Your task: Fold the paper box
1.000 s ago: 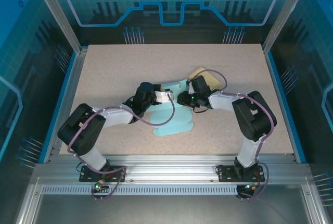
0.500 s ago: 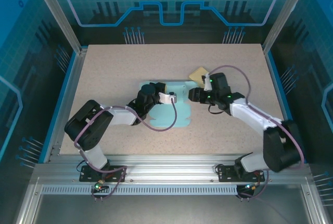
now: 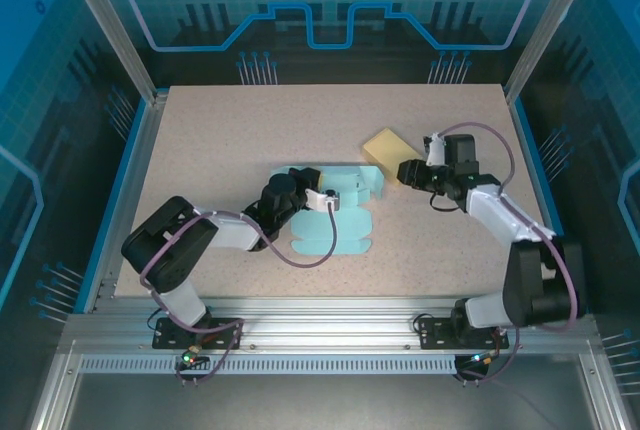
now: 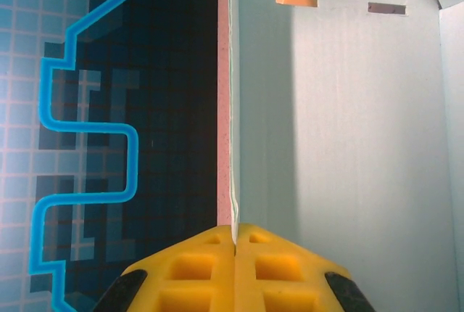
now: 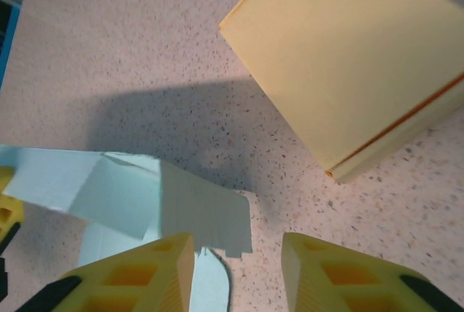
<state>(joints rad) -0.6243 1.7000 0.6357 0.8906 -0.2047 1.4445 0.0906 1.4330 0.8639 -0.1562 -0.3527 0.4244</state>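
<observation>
The paper box is a light blue cut sheet (image 3: 340,220) lying part folded in the middle of the table, with one panel raised. My left gripper (image 3: 330,199) is shut on the thin edge of that raised panel (image 4: 341,145); in the left wrist view the yellow fingers (image 4: 196,268) pinch the sheet at the left gripper (image 4: 234,234). My right gripper (image 3: 408,171) hovers to the right of the sheet, open. In the right wrist view the right gripper (image 5: 238,248) has bare table between its fingers, and a blue flap (image 5: 199,214) ends beside the left finger.
A folded yellow box (image 3: 386,145) sits just behind the right gripper, and it appears large in the right wrist view as the yellow box (image 5: 341,58). The speckled tabletop (image 3: 240,130) is bordered by a blue rim and metal frame posts.
My right arm has pulled back to the right, away from the blue sheet, toward the yellow box. The left gripper kept its hold and the sheet shifted slightly.
</observation>
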